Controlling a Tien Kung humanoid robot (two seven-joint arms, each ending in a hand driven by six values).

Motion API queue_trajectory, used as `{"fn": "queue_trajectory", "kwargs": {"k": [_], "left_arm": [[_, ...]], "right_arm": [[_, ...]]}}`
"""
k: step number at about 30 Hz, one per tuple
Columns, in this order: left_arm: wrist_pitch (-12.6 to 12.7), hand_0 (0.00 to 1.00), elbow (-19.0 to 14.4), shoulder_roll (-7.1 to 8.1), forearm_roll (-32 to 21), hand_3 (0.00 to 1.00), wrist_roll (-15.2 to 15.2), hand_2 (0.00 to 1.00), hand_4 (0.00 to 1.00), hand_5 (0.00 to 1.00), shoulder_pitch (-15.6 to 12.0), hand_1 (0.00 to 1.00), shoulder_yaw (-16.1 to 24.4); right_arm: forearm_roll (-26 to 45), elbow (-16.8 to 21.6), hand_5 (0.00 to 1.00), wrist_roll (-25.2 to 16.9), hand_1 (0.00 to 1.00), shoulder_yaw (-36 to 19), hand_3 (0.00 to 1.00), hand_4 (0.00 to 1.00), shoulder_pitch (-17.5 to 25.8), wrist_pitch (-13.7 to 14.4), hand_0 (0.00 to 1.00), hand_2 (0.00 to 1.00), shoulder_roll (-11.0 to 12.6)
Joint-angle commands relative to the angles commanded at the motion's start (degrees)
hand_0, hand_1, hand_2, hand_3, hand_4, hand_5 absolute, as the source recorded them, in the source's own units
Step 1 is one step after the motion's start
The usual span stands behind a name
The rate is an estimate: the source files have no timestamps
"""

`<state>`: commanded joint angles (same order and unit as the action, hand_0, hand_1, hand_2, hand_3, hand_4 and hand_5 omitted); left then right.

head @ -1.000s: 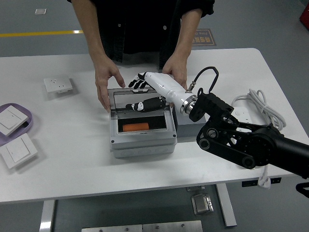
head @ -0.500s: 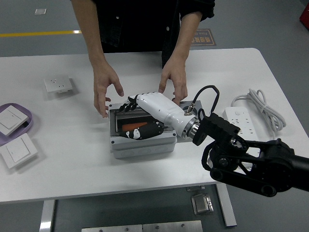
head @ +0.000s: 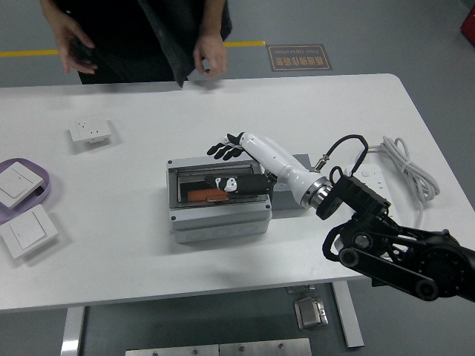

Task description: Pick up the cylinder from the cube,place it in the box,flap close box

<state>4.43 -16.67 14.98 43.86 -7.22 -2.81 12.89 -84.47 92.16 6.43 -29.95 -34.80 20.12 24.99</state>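
Table: white table (head: 133,245), grey floor behind it.
Box: grey box (head: 217,215) sits in the middle, lid shut.
Cylinder: orange cylinder (head: 207,195) lies inside the box.
My right hand (head: 245,159): over the box, fingers spread, holding nothing.
Person: stands at the far side, hands (head: 208,58) off the table.

- The fingers (head: 225,148) reach past the far edge of the box (head: 218,216).
- The cylinder (head: 208,196) lies in the box, nearer than the fingers.
- A socket (head: 90,131) sits far left of the fingers.
- A power strip (head: 369,176) lies to their right.
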Motion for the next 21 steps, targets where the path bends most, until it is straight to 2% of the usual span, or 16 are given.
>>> {"fn": "queue_trajectory", "kwargs": {"k": [4, 7, 14, 21], "left_arm": [[0.0, 0.623, 0.0, -0.09, -0.2, 0.628, 0.0, 0.538, 0.684, 0.316, -0.2, 0.607, -0.1], [0.0, 0.623, 0.0, -0.12, -0.3, 0.628, 0.0, 0.538, 0.684, 0.314, -0.3, 0.607, 0.0], [0.0, 0.623, -0.1, 0.02, 0.2, 0.629, 0.0, 0.539, 0.684, 0.315, -0.6, 0.607, 0.8], [-0.1, 0.623, -0.3, 0.40, 1.2, 0.628, 0.0, 0.539, 0.684, 0.315, -1.1, 0.607, 1.7]], "right_arm": [[2.1, 3.2, 0.373, -1.6, 0.603, -6.4, 0.642, 0.667, 3.9, 0.9, 0.639, 0.624, 1.8], [5.0, 3.8, 0.369, -3.8, 0.603, -11.6, 0.645, 0.658, 7.4, 1.7, 0.636, 0.622, 2.4], [14.8, -1.6, 0.372, -11.2, 0.596, -23.0, 0.643, 0.655, 15.2, 1.7, 0.624, 0.623, 2.3], [24.3, -5.5, 0.365, -16.9, 0.595, -32.0, 0.642, 0.657, 20.6, 1.2, 0.618, 0.619, 0.8]]}}
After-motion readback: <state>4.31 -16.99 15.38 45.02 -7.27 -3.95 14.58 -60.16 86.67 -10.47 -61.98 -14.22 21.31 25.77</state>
